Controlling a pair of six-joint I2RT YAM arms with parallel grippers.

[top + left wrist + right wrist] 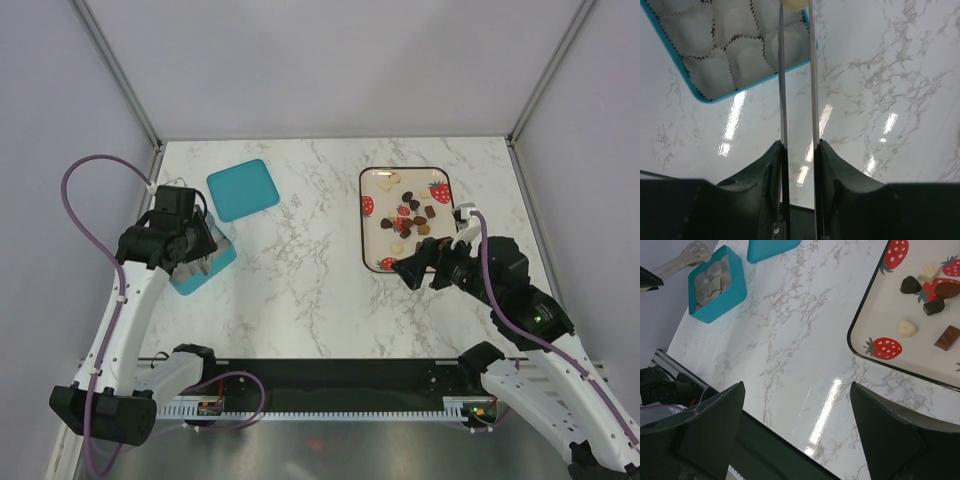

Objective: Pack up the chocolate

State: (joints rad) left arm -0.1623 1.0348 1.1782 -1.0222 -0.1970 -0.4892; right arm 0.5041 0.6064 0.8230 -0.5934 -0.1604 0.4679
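Observation:
The chocolate [408,215] lies as several dark, brown and cream pieces on a strawberry-print tray [363,235]. In the right wrist view a dark heart [910,285] and a white heart [907,328] show on that tray [856,342]. My left gripper [799,145] is shut on thin silver tongs [813,75], which pinch a cream chocolate piece [795,4] at their tips, at the near edge of the teal box [700,95] of white paper cups [747,60]. From above, the left gripper [196,256] hangs over that box [207,274]. My right gripper [797,387] is open and holds nothing, near the tray's front left corner [420,268].
A teal lid [243,188] lies flat behind the box, also at the top of the right wrist view [771,247]. Bare marble tabletop [300,270] separates box and tray. Grey walls close the back and sides; a black rail [320,385] runs along the near edge.

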